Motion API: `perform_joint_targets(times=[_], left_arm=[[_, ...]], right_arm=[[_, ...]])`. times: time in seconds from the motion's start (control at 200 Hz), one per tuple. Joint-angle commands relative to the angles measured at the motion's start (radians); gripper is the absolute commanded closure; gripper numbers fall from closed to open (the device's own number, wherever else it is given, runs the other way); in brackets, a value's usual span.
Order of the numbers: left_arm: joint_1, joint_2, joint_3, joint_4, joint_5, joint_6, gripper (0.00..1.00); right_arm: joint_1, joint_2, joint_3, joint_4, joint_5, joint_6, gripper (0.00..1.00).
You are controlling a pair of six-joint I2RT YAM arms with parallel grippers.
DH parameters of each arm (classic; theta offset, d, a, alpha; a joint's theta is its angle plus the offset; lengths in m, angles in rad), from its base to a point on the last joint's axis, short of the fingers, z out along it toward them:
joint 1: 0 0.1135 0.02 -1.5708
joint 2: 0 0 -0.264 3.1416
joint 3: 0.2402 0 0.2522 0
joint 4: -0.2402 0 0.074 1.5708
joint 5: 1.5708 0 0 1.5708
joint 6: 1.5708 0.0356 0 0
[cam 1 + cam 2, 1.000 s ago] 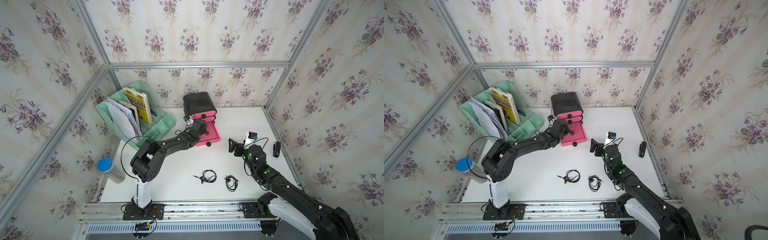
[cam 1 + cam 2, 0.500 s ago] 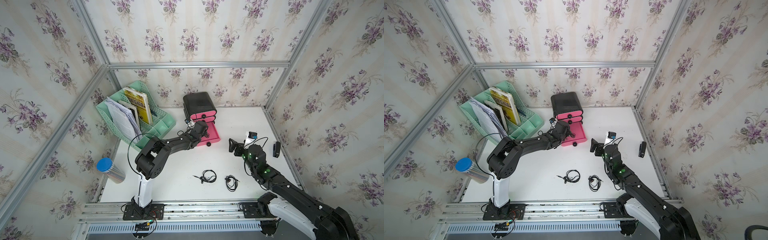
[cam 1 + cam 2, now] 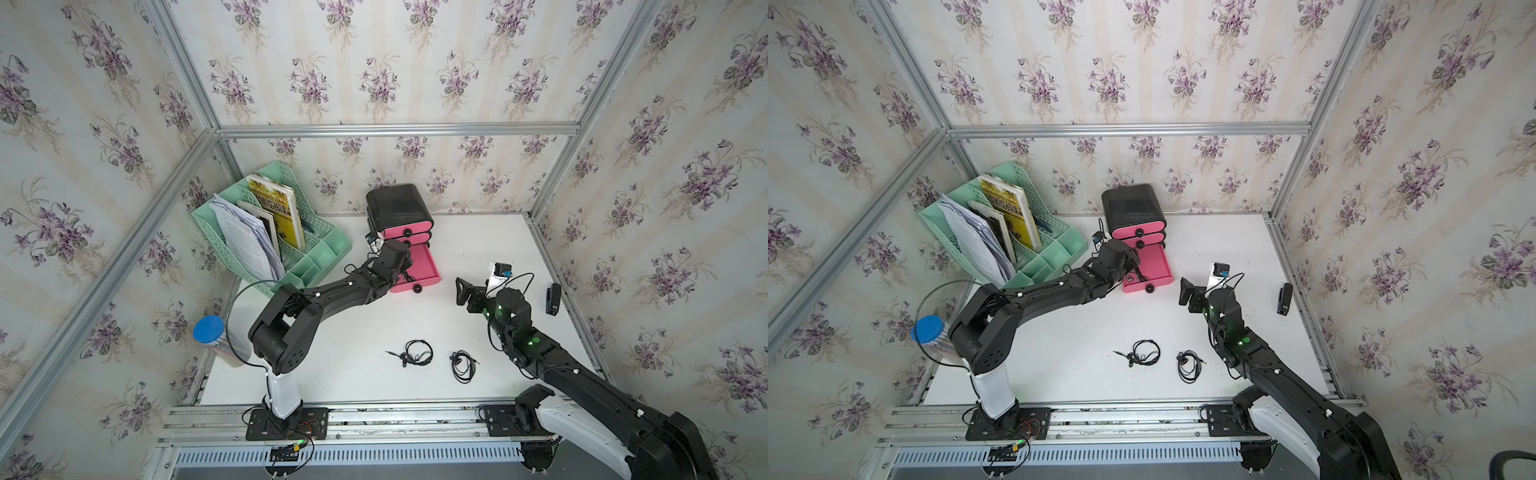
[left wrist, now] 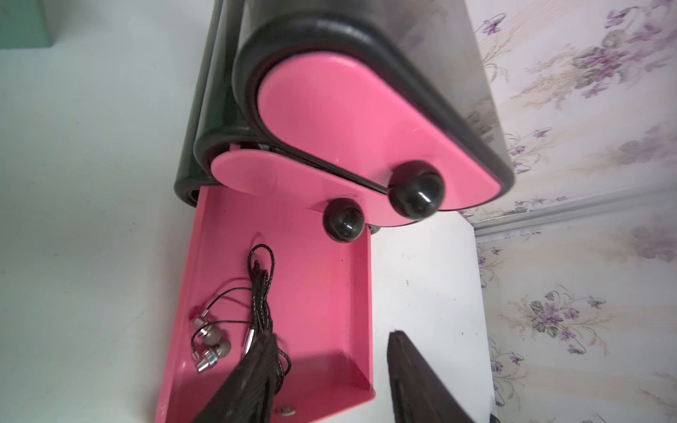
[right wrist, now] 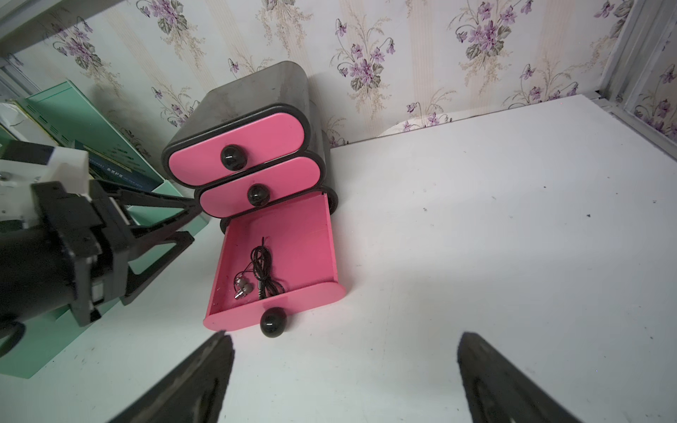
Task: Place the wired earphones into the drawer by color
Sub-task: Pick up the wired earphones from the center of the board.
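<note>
In both top views the left pincer (image 3: 406, 268) hangs over the pulled-out bottom drawer (image 3: 419, 284) of a black-and-pink drawer unit (image 3: 399, 203) at the back of the white desk (image 3: 353, 332). The two drawers above it are closed. Towards the front edge of the desk lie a black earphone coil (image 3: 411, 358) and, near it, a second coil (image 3: 459, 361), apart from each other. The right pincer (image 3: 460, 291) hovers to the right of the drawer with its jaws spread wide, well apart from both coils. A green file rack (image 3: 324, 249) stands on the left and a black stapler (image 3: 552, 299) lies on the right.

The left wrist view shows that pincer's jaws standing apart, clamped on nothing. The drawer earphones (image 4: 260, 293), black cable with silver buds, lie on the pink floor of the drawer. One finger (image 4: 256, 366) overlaps the cable's near end; whether they touch I cannot tell.

The right wrist view shows the right pincer's jaws far apart over bare desk in front of the drawer's knob (image 5: 273, 321). The drawer earphones rest inside towards the drawer's left wall, and the left pincer beside it shows a gap between its fingers.
</note>
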Motion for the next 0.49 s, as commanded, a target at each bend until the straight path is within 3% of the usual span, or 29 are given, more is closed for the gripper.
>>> perform_joint_targets(times=[0.0,0.22,0.45,0.49], left_arm=[[-0.005,-0.094,-0.050,-0.023,-0.018,0.098,0.40],[-0.007,-0.341,-0.206,-0.145,-0.059,0.259,0.26],[-0.005,-0.589,-0.328,-0.295,-0.108,0.456,0.00],[-0.005,-0.624,-0.350,-0.308,-0.106,0.496,0.01]], right_arm=[[0.001,0.006,0.010,-0.006,-0.037,-0.005,0.00],[0.001,0.016,0.003,0.019,-0.134,-0.016,0.00],[0.001,0.158,0.055,0.026,-0.237,0.005,0.03],[0.001,0.180,0.067,0.025,-0.265,0.005,0.05]])
